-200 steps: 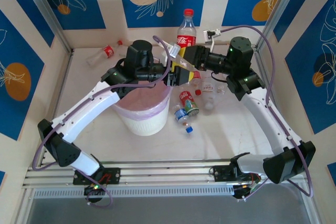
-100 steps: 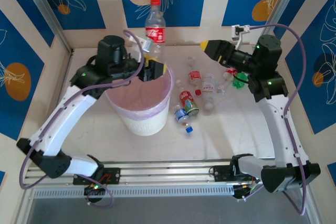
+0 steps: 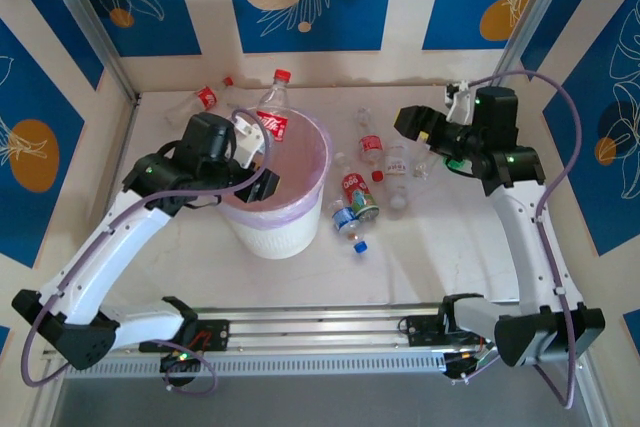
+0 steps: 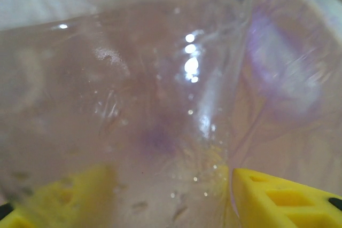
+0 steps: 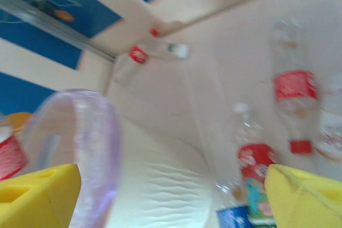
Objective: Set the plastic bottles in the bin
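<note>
Above the bin [image 3: 285, 232], at its far rim, the left tool [image 3: 258, 162] clamps a tilted red-capped bottle [image 3: 274, 117], while the right tool [image 3: 405, 125] hangs open and empty over the desk [image 3: 440, 247], where loose bottles [image 3: 360, 195] lie scattered just right of the bin.

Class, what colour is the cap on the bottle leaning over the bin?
Red: the cap of that bottle, clearest in the top external view.
</note>
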You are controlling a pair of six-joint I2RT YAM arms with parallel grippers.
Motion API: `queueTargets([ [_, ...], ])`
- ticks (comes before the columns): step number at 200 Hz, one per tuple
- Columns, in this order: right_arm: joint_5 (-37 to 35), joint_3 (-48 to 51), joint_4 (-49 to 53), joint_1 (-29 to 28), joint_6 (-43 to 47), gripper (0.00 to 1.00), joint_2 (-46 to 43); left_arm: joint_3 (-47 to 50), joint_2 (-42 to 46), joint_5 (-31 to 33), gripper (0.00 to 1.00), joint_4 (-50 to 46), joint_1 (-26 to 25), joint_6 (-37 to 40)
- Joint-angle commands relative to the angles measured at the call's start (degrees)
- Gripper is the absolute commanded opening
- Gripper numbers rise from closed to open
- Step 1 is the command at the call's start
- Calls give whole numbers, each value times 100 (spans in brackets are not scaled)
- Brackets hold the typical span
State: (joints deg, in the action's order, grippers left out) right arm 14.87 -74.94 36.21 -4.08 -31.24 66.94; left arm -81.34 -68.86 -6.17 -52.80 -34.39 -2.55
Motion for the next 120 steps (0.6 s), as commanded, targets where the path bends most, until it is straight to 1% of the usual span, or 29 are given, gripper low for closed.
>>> queueTargets([
  [1,-529,243,376,34,233,89,47,35,-47,276,37,-211,64,283],
  [35,-822,460,176,147,210,89,275,167,-204,237,37,-188,64,416],
  [46,-1099,478,208,181,254,89,431,292,-232,179,37,-84,69,447],
  [66,-1825,365,457,263,373,88,820,455,-347,120,38,63,64,503],
  [80,-2036,316,535,467,348,87,1111,533,-453,64,38,118,69,540],
  [101,-2242,304,521,921,169,85,1447,690,-516,37,38,252,64,593],
  [120,-2306,275,334,1356,102,84,1714,859,-555,3,39,369,66,660],
])
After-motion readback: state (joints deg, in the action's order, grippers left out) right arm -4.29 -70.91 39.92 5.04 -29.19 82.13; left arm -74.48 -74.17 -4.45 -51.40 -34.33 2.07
